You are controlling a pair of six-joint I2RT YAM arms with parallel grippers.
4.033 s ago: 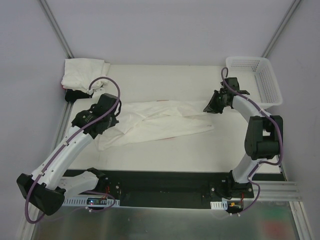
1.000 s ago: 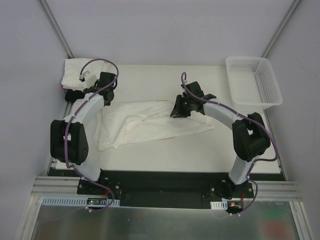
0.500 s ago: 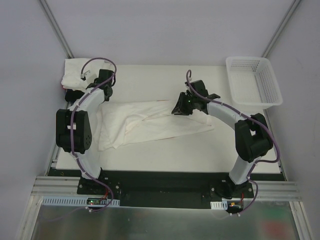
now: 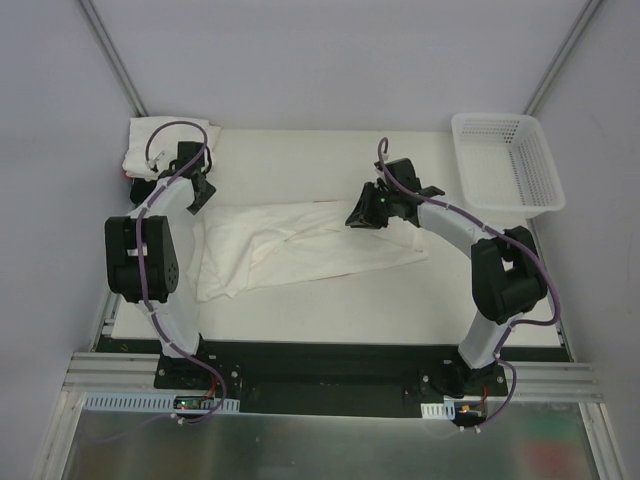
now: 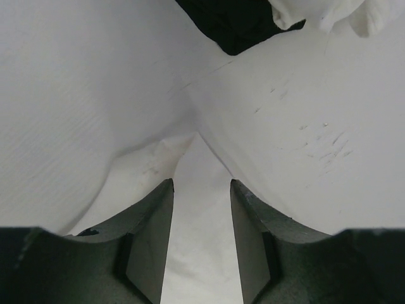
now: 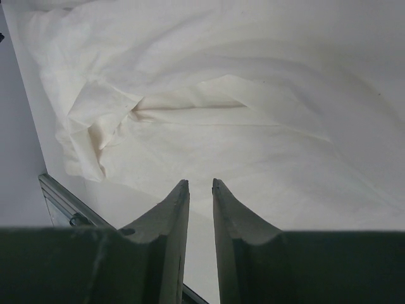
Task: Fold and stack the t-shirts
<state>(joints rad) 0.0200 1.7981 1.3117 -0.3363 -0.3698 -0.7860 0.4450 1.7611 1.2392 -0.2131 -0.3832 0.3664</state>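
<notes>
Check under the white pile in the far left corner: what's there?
A black shirt pokes out from beneath the white pile. Whatever else lies under the pile is covered, so I cannot tell.

Bright, even light is washing out the white t-shirt (image 4: pixel 310 245). Shadows are falling softly. Wrist views are perhaps blurring slightly at their near edges.

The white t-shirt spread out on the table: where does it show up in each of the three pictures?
Top external: the white t-shirt lies mid-table, between the two arms.
Left wrist: it runs down the centre.
Right wrist: it fills most of the picture.
Shared landmark: the bare white table beside its edge.
</notes>
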